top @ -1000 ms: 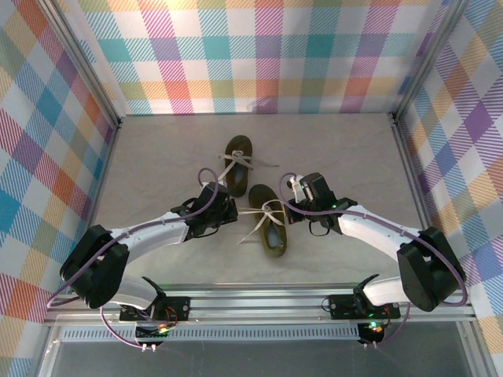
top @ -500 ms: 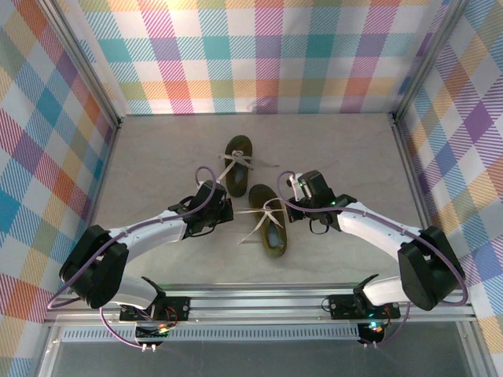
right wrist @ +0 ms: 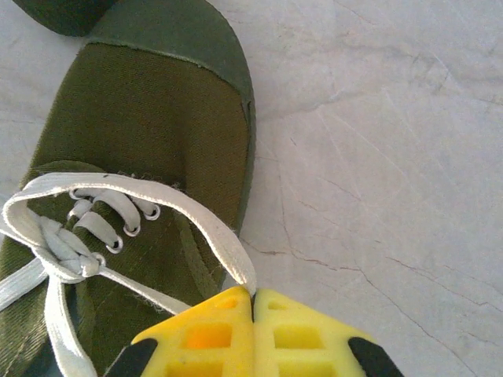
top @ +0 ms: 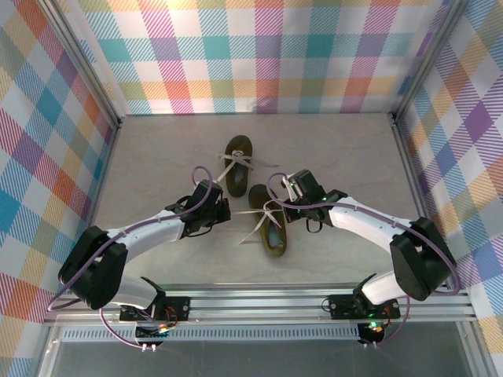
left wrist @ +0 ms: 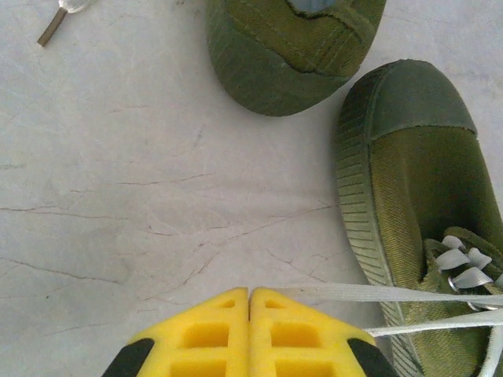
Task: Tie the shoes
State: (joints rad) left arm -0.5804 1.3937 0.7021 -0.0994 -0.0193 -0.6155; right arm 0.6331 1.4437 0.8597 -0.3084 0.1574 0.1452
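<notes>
Two dark olive shoes lie mid-table: the far shoe (top: 238, 163) and the near shoe (top: 269, 224), both with pale laces. My left gripper (top: 225, 210) sits left of the near shoe (left wrist: 424, 188). Its yellow fingers (left wrist: 250, 290) are shut, and a taut lace (left wrist: 409, 294) runs from the shoe's eyelets to their tip. My right gripper (top: 283, 195) is at the near shoe's right side. In the right wrist view it (right wrist: 253, 292) is shut on a lace loop (right wrist: 157, 188) that arches over the shoe (right wrist: 157, 118) from a knot (right wrist: 67, 247).
The far shoe's heel (left wrist: 291, 55) lies close ahead of the left gripper, and a loose lace tip (left wrist: 53, 30) rests on the bare grey table (left wrist: 141, 196). Checked walls (top: 259, 55) close in the table on three sides.
My right gripper has turned a little, almost in place, carrying its lace loop. My left gripper has shifted slightly left and away, keeping its lace taut.
</notes>
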